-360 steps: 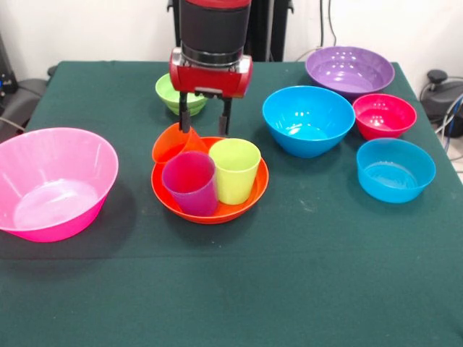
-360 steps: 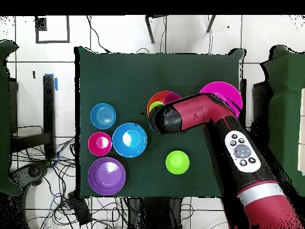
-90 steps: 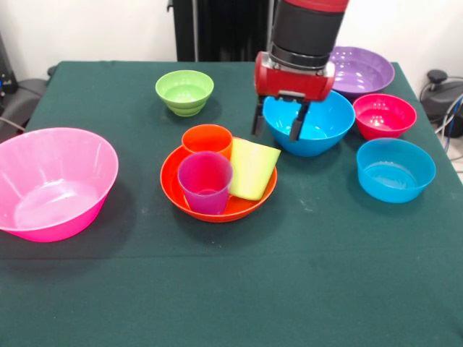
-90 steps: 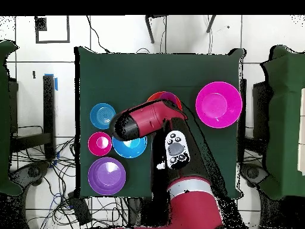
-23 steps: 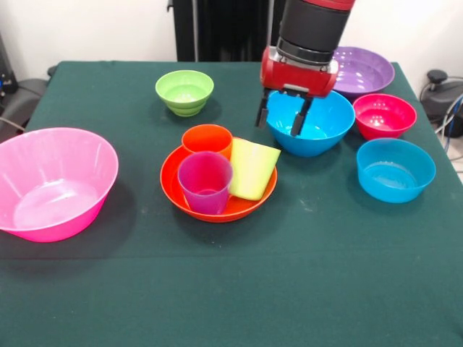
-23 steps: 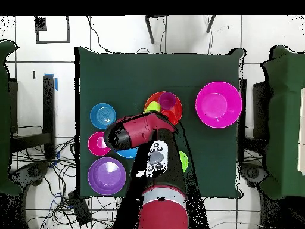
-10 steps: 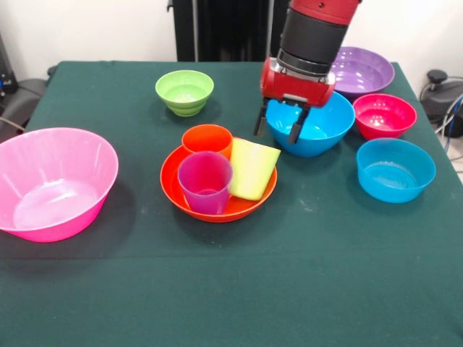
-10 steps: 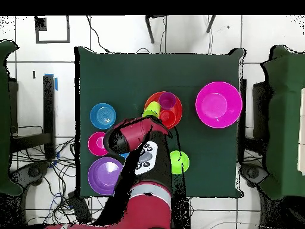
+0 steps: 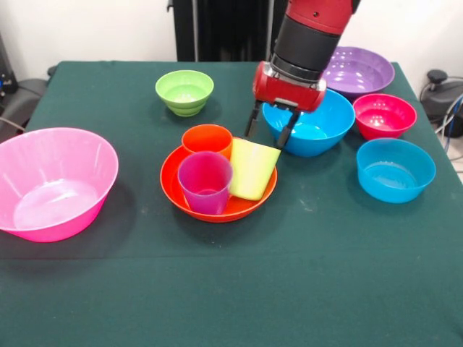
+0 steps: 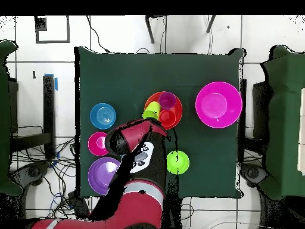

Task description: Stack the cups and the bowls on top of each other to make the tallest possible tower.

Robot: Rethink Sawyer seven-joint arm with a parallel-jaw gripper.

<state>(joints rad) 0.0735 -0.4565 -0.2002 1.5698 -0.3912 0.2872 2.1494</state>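
Front view: open, empty claw [image 9: 266,126] just above tilted lime green plastic tumbler [image 9: 252,168] in big orange plastic bowl [image 9: 218,206]. Best: straddle rim, close gently.

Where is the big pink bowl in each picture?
Front view: the big pink bowl sits at the left edge of the table, nearer the camera than the green bowl.
Overhead view: the same pink bowl is at the right side of the table, in the upper half.
Shared landmark: in both views the orange bowl holding the three cups is the pink bowl's nearest neighbour, apart from it.
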